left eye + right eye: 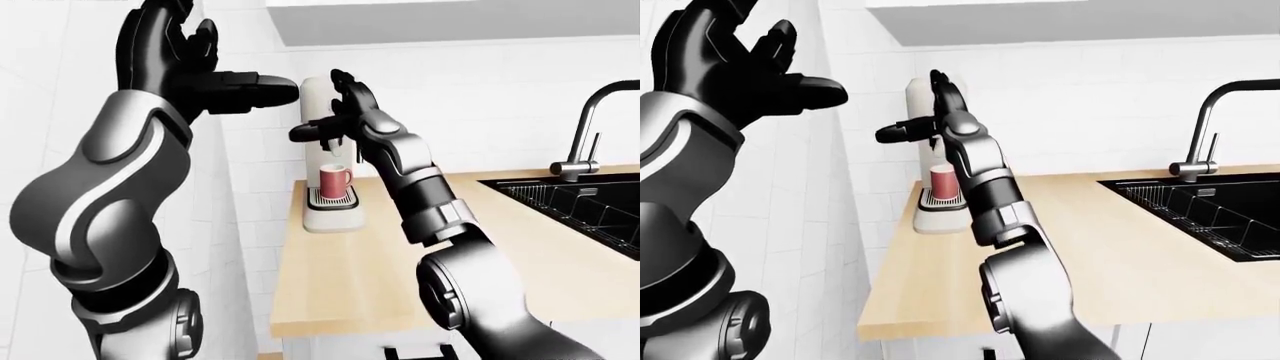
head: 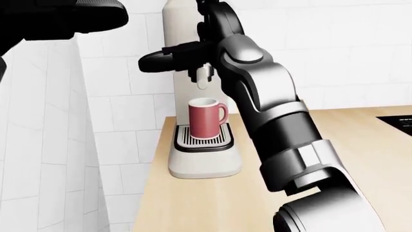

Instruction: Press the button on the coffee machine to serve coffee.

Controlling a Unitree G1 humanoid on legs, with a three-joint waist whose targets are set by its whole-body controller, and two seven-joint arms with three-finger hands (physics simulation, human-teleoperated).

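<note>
the coffee machine (image 2: 193, 87) stands at the left end of the wooden counter (image 1: 500, 255), against the white tiled wall, a tall pale column on a rounded base. a red mug (image 2: 205, 118) sits upright on its striped drip grate under the spout, handle turned toward the right of the head view. the right hand (image 2: 193, 46) is raised at the upper part of the machine; its fingers (image 2: 158, 60) are spread apart, one dark finger reaching leftward across the machine body just above the spout while the others point up along the column. whether any fingertip actually touches the machine cannot be told, and the button itself is hidden behind the hand. the left hand (image 1: 190, 64) is lifted high at the left of the left-eye view, well apart from the mug, its fingers open with one thick finger stretched toward the machine's top and nothing held. at the right of the eye views a black sink (image 1: 590, 206) is set into the counter, with a curved metal faucet (image 1: 590, 127) rising beside it.
</note>
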